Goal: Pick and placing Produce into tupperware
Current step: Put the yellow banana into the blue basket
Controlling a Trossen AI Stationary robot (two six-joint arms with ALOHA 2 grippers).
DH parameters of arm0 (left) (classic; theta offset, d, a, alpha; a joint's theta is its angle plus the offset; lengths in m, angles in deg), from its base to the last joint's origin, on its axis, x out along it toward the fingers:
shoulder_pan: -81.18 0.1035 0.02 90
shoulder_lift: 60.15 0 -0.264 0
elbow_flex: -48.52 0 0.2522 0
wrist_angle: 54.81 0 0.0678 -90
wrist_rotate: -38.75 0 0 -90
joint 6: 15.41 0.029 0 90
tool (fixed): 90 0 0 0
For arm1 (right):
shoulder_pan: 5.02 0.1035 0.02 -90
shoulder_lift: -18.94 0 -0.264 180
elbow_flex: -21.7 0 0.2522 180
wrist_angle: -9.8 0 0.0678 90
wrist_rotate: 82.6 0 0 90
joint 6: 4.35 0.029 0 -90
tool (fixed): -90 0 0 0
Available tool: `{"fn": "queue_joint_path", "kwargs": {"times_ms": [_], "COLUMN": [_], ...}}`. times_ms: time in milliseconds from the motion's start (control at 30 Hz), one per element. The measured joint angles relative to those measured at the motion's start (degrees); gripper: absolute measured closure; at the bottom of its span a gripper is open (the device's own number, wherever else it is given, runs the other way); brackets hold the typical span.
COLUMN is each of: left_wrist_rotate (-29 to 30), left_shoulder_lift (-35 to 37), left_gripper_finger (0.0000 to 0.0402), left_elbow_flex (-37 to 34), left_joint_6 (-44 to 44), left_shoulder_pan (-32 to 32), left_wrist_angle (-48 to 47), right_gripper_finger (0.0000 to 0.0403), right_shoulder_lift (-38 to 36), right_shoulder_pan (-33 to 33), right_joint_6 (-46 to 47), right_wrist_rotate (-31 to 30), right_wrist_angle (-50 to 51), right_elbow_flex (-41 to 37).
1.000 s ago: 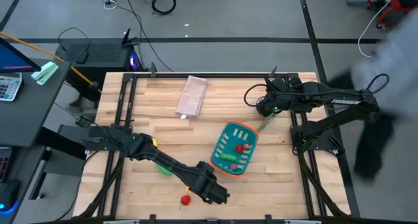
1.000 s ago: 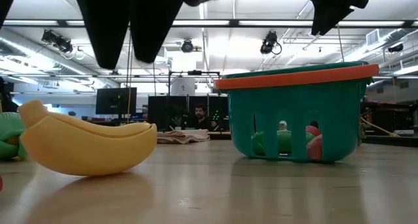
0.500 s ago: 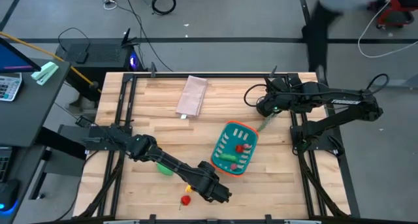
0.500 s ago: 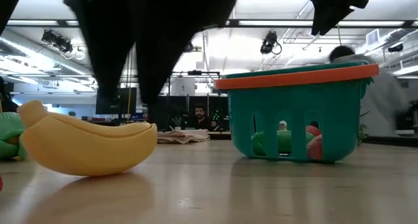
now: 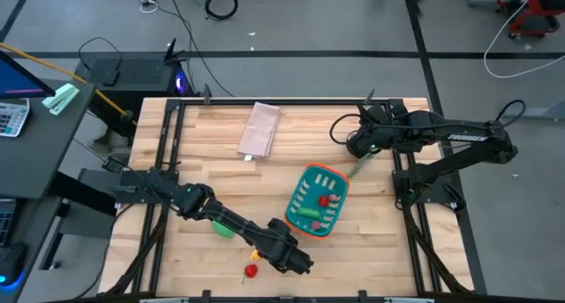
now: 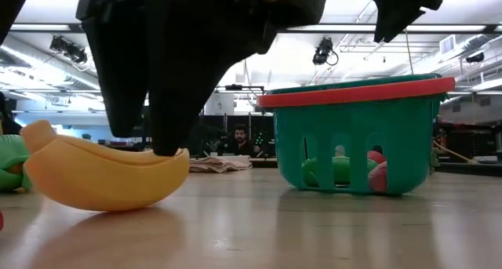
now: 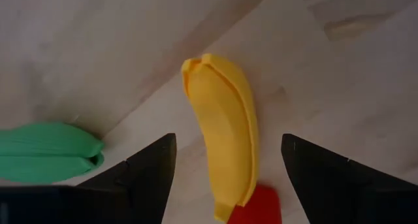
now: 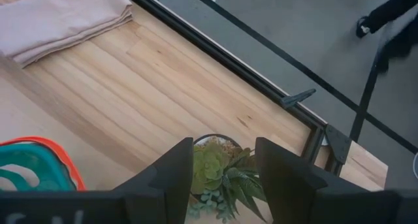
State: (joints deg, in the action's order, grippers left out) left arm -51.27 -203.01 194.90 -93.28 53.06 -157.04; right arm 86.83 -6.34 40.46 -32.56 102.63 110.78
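Tabletop banana between open left tool

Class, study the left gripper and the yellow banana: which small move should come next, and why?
Probably lower the open fingers further around the banana, then close them. The left gripper is open with the banana lying between its two fingers, and in the low view a fingertip still sits at the banana's top. The basket waits nearby for the drop.
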Motion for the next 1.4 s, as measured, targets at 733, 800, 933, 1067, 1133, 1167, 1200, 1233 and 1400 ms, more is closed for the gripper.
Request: {"fn": "queue_joint_path", "kwargs": {"times_ms": [733,800,933,1067,1133,1167,1200,1233,1400], "left_wrist_rotate": [-2.17,-2.17,-2.27,-3.24,-3.26,-3.25,-3.25,-3.29,-3.31], "left_shoulder_lift": [-2.66,-2.67,-2.69,-2.69,-2.69,-2.69,-2.69,-2.69,-2.69], "left_gripper_finger": [0.0117,0.0117,0.0118,0.0118,0.0118,0.012,0.0122,0.0125,0.0142], "left_elbow_flex": [0.02,0.02,0.02,0.02,0.02,0.02,0.02,0.02,0.02], "left_joint_6": [7.26,8.33,8.55,8.62,9.49,10.24,11.24,12.32,20.47], "left_shoulder_pan": [0.35,0.33,0.36,0.37,0.21,0.07,-0.05,-0.12,-0.77], "left_wrist_angle": [3.45,4.37,6.27,9.93,10.79,10.73,10.36,9.66,2.81], "right_gripper_finger": [0.023,0.023,0.023,0.023,0.023,0.023,0.023,0.023,0.023], "right_shoulder_lift": [0.01,0.01,-0.01,-0.01,0.01,0.01,-0.01,0.0,0.0], "right_shoulder_pan": [0.0,0.0,0.0,0.0,0.0,0.0,0.0,0.0,0.0], "right_joint_6": [0.0,0.0,0.0,0.0,0.0,0.0,0.0,0.0,0.0], "right_wrist_rotate": [0.0,0.0,0.0,-0.01,-0.02,-0.02,-0.01,0.0,-0.01], "right_wrist_angle": [0.0,-0.01,0.0,-0.01,-0.02,0.0,0.0,-0.02,-0.02], "right_elbow_flex": [0.01,0.01,0.01,0.01,0.01,0.01,-0.01,0.0,0.0]}}
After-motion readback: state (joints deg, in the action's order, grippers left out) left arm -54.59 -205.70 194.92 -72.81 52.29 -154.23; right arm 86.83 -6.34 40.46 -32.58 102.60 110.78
